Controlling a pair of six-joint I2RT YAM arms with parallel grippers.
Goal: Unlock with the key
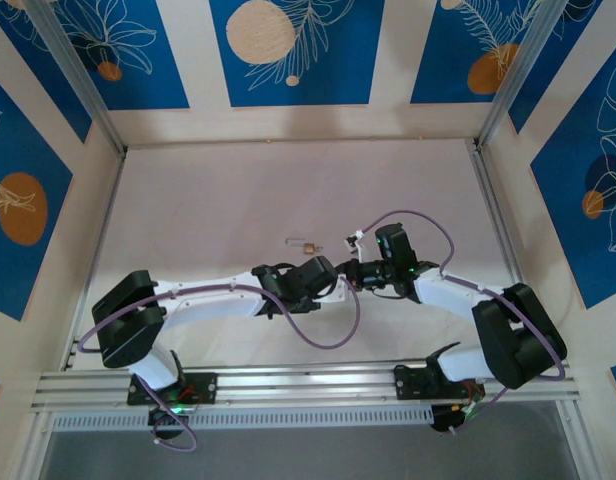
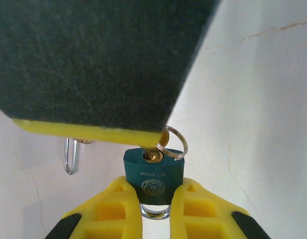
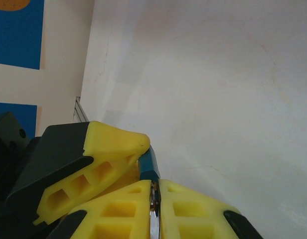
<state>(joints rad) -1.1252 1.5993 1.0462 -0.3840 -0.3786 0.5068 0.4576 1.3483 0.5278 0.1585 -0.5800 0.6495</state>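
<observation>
A mistimed pull could twist the key point(image 2: 153, 179) or drop it to the worktop point(image 1: 238, 200), since both hold on at once: the left fingers point(image 2: 116, 209) pinch the padlock's blue-green body, the right fingers point(image 3: 193, 209) press nearly together on a thin silver part of the key, with another padlock point(image 1: 306, 246) lying apart beyond them.

We see the left arm point(image 1: 203, 292) and the right arm point(image 1: 458, 292) reaching inward from either side, their wrists meeting at the key point(image 2: 153, 174). The left gripper point(image 2: 154, 193) pinches the padlock's blue-green body between nearly closed yellow fingers point(image 2: 118, 206). The right gripper point(image 3: 154, 185) faces it across the key, its fingers point(image 3: 193, 209) pressed almost together on the key, just beside a left fingertip.
</observation>
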